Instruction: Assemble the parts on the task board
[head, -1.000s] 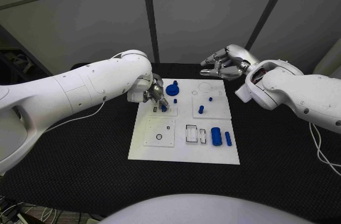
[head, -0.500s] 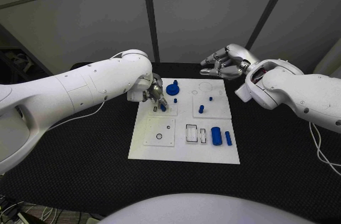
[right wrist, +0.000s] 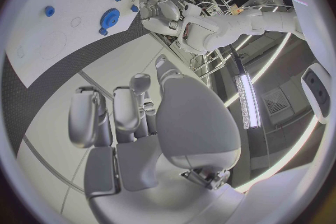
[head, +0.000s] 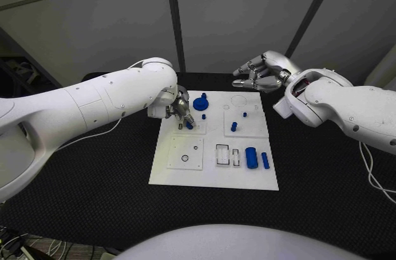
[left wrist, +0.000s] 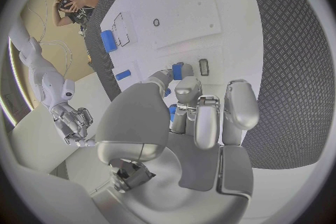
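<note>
Head view first: the white task board [head: 216, 177] lies flat in the middle of the black table [head: 91, 180]. The left hand [head: 180, 108] is low over the far left part of the board and pinches a small blue peg [head: 189, 123] between its fingertips, with the peg's lower end at the board, beside a small rectangular slot. Just beside this hand a blue gear [head: 201, 104] sits on the board, and a short blue pin [head: 204, 116] stands near it. Two more blue pins [head: 233, 126] stand in the raised square on the far right part of the board. On the near right part there are rectangular recesses [head: 222, 154]; next to them lie a thick blue cylinder [head: 250, 157] and a thinner blue bar [head: 265, 160]. The near left square has a small ring-shaped hole [head: 185, 158]. The right hand [head: 257, 75] hangs above the far edge of the board, well apart from the parts, its fingers curled in and holding nothing.

Left wrist view: the fingers [left wrist: 183, 89] meet on the blue peg [left wrist: 177, 71], which is touching the board next to a dark slot.

Right wrist view: the right hand [right wrist: 133, 123] has its fingers bent with nothing between them; the gear [right wrist: 108, 17] and the board [right wrist: 42, 45] are far from it.
</note>
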